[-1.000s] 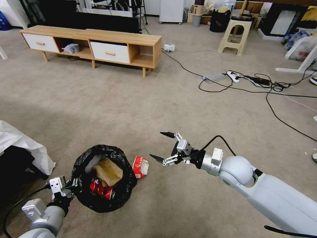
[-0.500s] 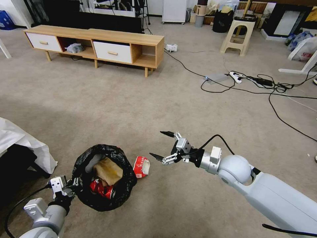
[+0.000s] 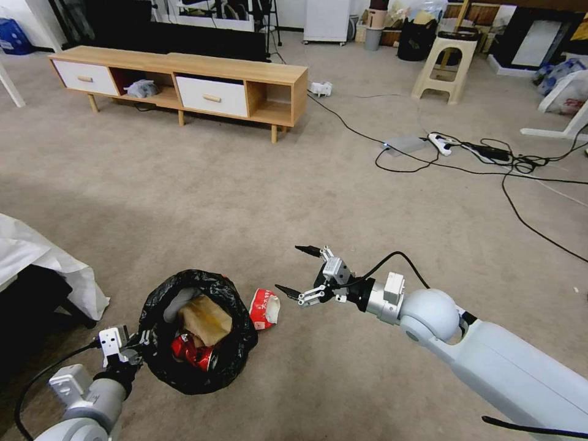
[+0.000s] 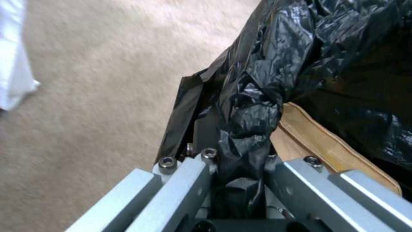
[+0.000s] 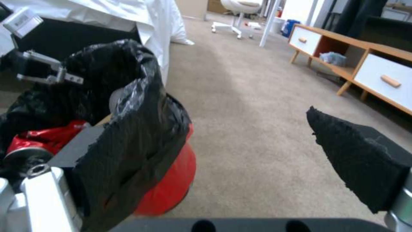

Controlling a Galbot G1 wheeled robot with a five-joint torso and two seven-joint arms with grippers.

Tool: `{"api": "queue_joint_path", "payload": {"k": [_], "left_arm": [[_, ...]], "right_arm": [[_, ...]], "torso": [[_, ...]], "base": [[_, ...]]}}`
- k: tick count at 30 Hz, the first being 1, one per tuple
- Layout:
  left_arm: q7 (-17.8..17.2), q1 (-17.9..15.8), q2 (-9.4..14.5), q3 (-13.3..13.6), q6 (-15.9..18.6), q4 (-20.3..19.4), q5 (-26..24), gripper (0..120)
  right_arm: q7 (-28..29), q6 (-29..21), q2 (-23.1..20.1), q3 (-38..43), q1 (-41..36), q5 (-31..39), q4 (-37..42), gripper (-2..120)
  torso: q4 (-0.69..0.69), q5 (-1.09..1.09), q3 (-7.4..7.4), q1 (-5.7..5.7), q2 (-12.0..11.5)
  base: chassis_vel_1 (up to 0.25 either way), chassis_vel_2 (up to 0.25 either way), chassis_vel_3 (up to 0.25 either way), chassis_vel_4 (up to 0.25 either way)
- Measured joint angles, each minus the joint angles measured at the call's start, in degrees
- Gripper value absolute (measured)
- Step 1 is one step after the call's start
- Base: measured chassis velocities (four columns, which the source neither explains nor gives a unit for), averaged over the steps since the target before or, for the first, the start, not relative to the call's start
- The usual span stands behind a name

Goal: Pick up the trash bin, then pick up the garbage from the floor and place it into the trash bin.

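Trash bin [image 3: 229, 343], round, crinkled glossy black liner, held up off carpet.
Holds brown paper box [image 3: 205, 318], crushed red can [image 3: 191, 351]; left gripper [image 3: 136, 354] jaws clamp rim; right gripper [image 3: 299, 272] jaws spread well above red-white wrapper [image 3: 264, 308].

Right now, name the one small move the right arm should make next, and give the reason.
Probably ease the right gripper toward the red-white wrapper and down over it. Its fingers stand open well above that piece, which lies on the carpet below and to the right of the lifted trash bin. The left gripper is clamped on the bin's bagged rim, and brown paper and a red can already lie inside.
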Motion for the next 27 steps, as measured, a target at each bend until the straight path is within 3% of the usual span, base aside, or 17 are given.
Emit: {"api": "queue_joint_path", "payload": {"k": [18, 27], "left_arm": [[-0.1, 0.1, -0.1, 0.4, -0.7, -0.2, 0.7, 1], [0.0, 0.3, 0.3, 0.4, -0.7, -0.5, 0.5, 1]], "right_arm": [[-2.9, -0.3, 0.2, 1.4, -0.2, 0.4, -0.6, 100], [-1.5, -0.3, 0.0, 1.2, -0.6, 0.7, -0.3, 100]], "torso": [[0.00, 0.00, 0.00, 0.00, 0.0], [0.00, -0.01, 0.00, 0.00, 0.0]], "base": [[0.006, 0.007, 0.008, 0.007], [-0.109, 0.111, 0.107, -0.111]]}}
